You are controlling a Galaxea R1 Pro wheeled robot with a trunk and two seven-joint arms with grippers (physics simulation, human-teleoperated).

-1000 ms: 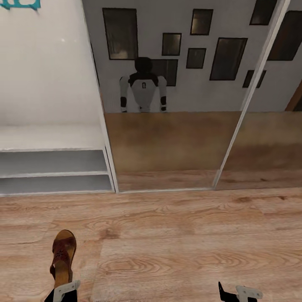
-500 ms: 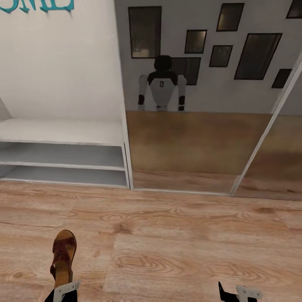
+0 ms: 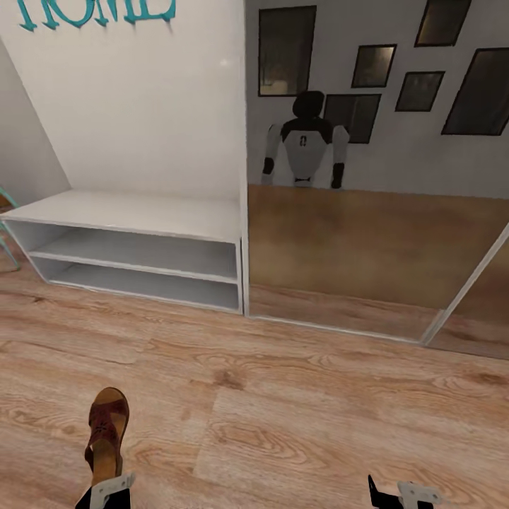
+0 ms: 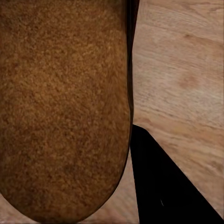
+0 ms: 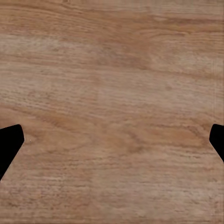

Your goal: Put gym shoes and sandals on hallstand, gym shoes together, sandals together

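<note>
One dark brown sandal [image 3: 106, 433] with a tan insole juts forward from my left gripper [image 3: 104, 489], which is shut on its heel end just above the corridor floor [image 3: 297, 424]. In the left wrist view the sandal's insole [image 4: 60, 107] lies right beside one black finger [image 4: 163, 186]. My right gripper [image 3: 399, 495] hangs open over bare planks; in its wrist view the right gripper [image 5: 112, 144] has its fingertips far apart with nothing between them. The gym shoes and the other sandal are out of view.
A low white rack [image 3: 134, 215] with two open shelves and teal "HOME" lettering [image 3: 95, 10] above it stands at the left against the wall. Mirrored sliding doors [image 3: 367, 212] to its right reflect the robot and dark picture frames. A teal edge [image 3: 6, 233] shows at far left.
The camera has turned left, so the lettered rack and mirror slid right in the picture and more of the rack shows. The sandal stays in my left gripper; both arms hold their pose.
</note>
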